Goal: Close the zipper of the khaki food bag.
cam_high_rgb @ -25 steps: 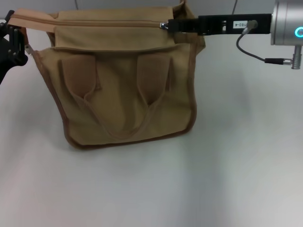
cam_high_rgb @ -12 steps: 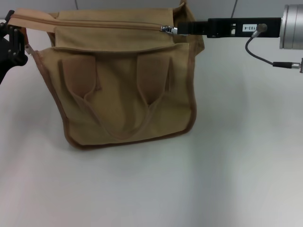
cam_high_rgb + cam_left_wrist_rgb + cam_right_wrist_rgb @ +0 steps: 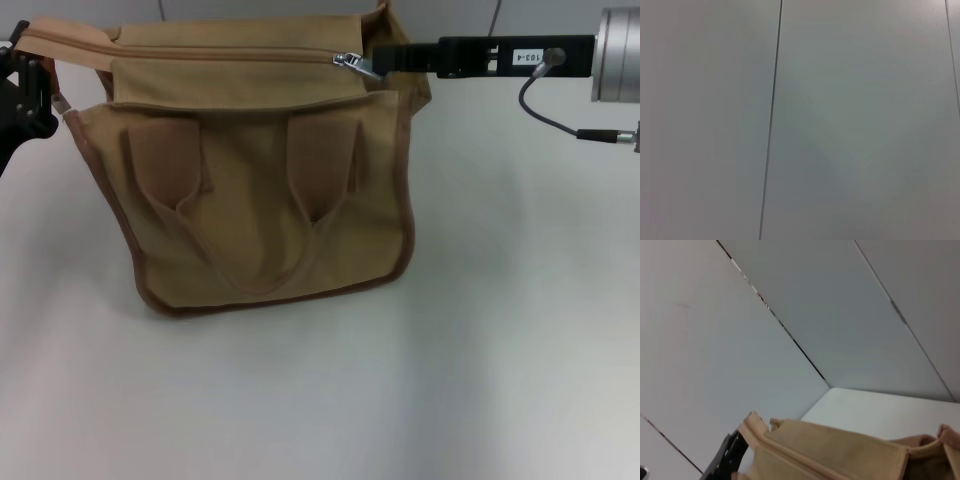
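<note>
Head view shows the khaki food bag point(image 3: 250, 170) lying on a white table point(image 3: 480, 380), its front pockets and one looped handle facing the camera, its long top edge running from the robot's left to its right at the far side of the table. The zipper point(image 3: 220, 52) follows that top edge, so its long axis also runs left to right. The small silver pull tab point(image 3: 350, 63) sits near the right end of the track and tilts down toward the right.

The right gripper point(image 3: 378, 62) reaches in level from the right, its tip just beside the pull tab; whether the jaws are apart or together on the tab cannot be told. The left gripper point(image 3: 28, 95) is at the bag's top left corner, at the picture's edge and partly cut off, and its jaws are closed on the fabric.

Bare table lies open in front of the bag and to its right. The bag's far side is hidden. The left wrist view shows only a plain grey panel wall point(image 3: 840, 125). The right wrist view shows the bag's top edge against the wall, with a dark piece at its far corner.
</note>
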